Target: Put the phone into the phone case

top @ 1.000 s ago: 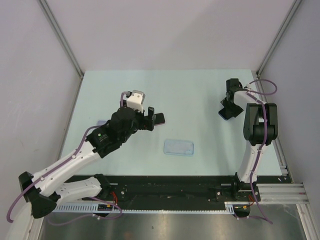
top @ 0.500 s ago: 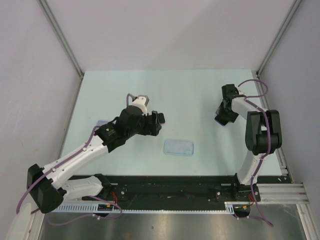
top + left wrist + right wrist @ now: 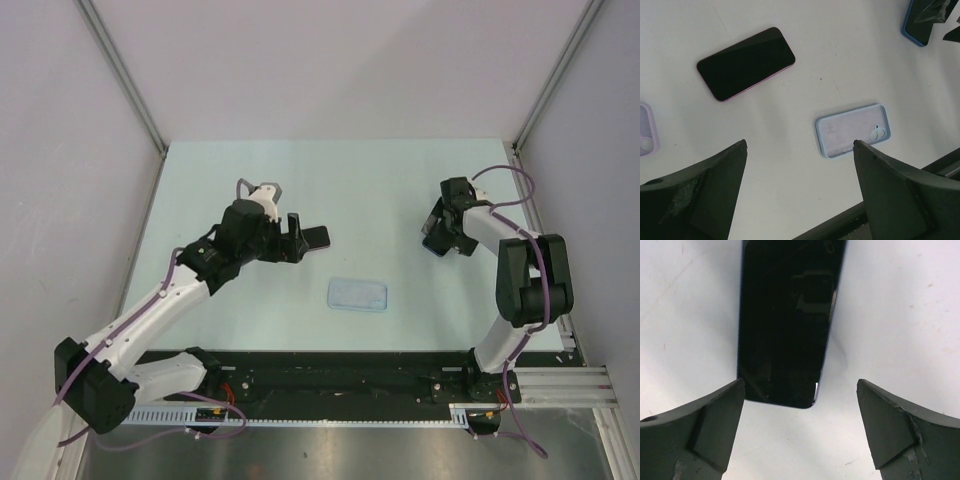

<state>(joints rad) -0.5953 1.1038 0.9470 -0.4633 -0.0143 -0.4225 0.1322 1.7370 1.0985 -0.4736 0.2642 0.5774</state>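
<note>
Pale blue case (image 3: 852, 130) on table (image 3: 865, 65), empty, cavity up; pink-edged phone (image 3: 745, 63) apart. Left hand (image 3: 800, 143) open; right hand (image 3: 800, 382) open over dark phone (image 3: 785, 320).

The pale table (image 3: 400, 190) carries a dark phone (image 3: 745, 62) ahead of the left pincer (image 3: 799, 143), a light-blue case (image 3: 854, 130) by its right finger, and a lilac case (image 3: 645, 135) to its left. A blue-edged phone (image 3: 787, 320) lies just ahead of the right pincer (image 3: 800, 382).

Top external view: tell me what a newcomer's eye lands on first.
A pale blue empty case lies near the middle of the table. A dark phone lies beyond it, beside the left arm's open jaws. A second, blue-edged phone lies at the right, beneath the right arm's open jaws.
</note>
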